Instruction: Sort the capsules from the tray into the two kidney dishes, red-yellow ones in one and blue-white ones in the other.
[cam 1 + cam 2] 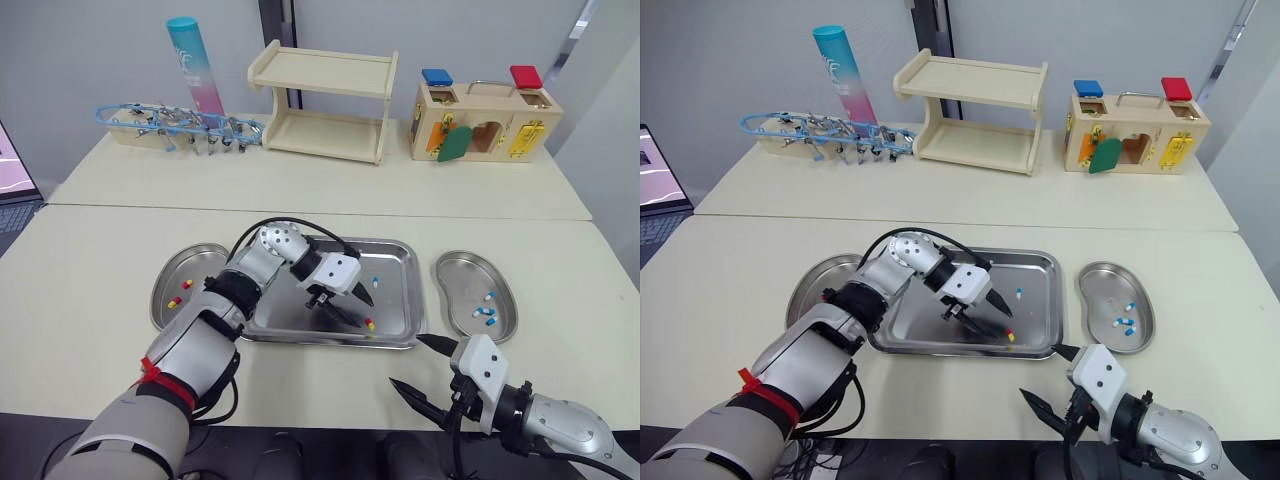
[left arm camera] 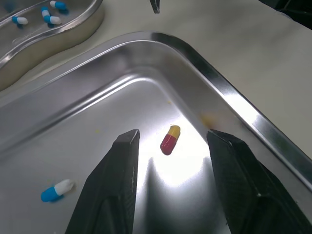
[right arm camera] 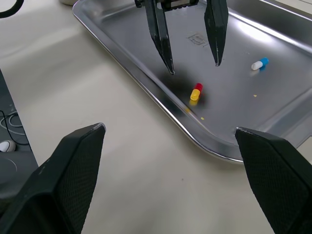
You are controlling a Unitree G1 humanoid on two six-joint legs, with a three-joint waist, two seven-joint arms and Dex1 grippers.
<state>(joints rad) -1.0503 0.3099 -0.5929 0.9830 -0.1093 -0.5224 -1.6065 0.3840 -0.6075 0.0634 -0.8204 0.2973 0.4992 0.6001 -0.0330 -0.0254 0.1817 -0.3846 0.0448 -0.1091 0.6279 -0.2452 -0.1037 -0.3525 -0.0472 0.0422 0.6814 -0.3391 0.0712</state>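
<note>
A steel tray (image 1: 392,262) lies between two kidney dishes. Near its front right corner rests a red-yellow capsule (image 2: 170,139); a blue-white capsule (image 1: 375,281) lies farther back. My left gripper (image 1: 364,312) hangs open just over the red-yellow capsule, one finger on each side, not touching it. The left dish (image 1: 195,262) holds two red-yellow capsules (image 1: 174,302). Several blue-white capsules (image 1: 485,312) sit in the right dish (image 1: 462,272). In front of the tray's right corner, my right gripper (image 1: 405,361) is open and holds nothing.
At the back of the table stand a wooden shelf (image 1: 325,100), a wooden toy box (image 1: 485,120) and a blue rack (image 1: 180,125) with a cyan-pink tube (image 1: 195,65). A laptop (image 1: 12,170) shows at the left edge.
</note>
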